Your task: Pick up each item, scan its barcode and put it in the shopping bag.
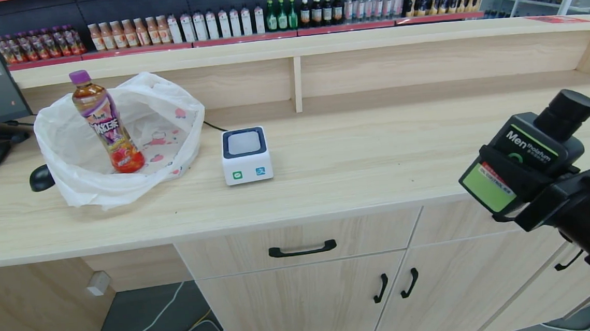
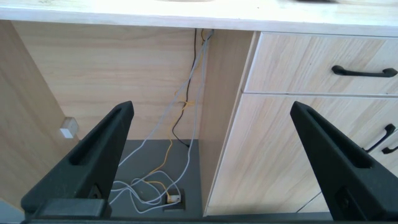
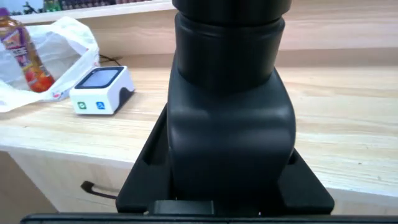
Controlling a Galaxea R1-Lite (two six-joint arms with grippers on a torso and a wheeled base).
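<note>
1. the right gripper (image 3: pixel 227 193) is clamped on the black pump bottle (image 1: pixel 528 159), which sits between its fingers with the pump head pointing away from them.
2. the white scanner (image 1: pixel 246 156) stands on the counter (image 1: pixel 377 149), well apart from those fingers, on the robot's left.
3. beyond the scanner, farther from those fingers, the shopping bag (image 1: pixel 65 150) holds a tilted tea bottle (image 1: pixel 108 124).
4. the left gripper (image 2: pixel 211 109) has its fingers spread wide; past them are cabinet fronts and floor cables (image 2: pixel 155 186).
</note>
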